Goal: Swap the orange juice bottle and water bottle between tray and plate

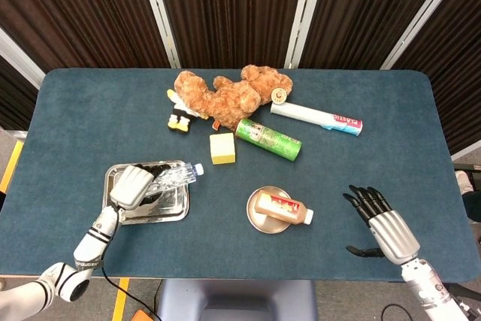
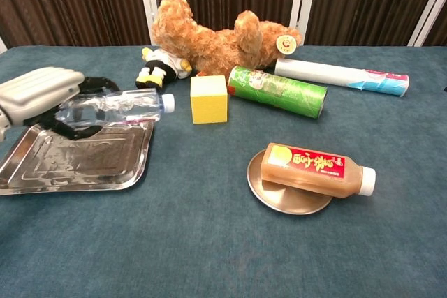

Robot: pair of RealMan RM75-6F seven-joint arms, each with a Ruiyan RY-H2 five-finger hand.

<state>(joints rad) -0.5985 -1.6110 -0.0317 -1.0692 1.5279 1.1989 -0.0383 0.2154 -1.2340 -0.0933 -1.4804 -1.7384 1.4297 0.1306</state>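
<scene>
1. My left hand [image 1: 132,186], at the lower left of the frame, grips the water bottle [image 2: 112,108] above the tray [image 1: 174,212].
2. The bottle lies lengthwise, cap toward the frame's right, over the tray's far edge.
3. My right hand [image 1: 381,223] rests empty, fingers spread, lower right, well apart from the orange juice bottle [image 1: 283,208] on the plate [image 1: 255,219].

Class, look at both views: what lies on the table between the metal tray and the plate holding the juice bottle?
Nothing: between the tray and the plate there is only bare blue tablecloth, plain in the chest view and the head view alike.
</scene>
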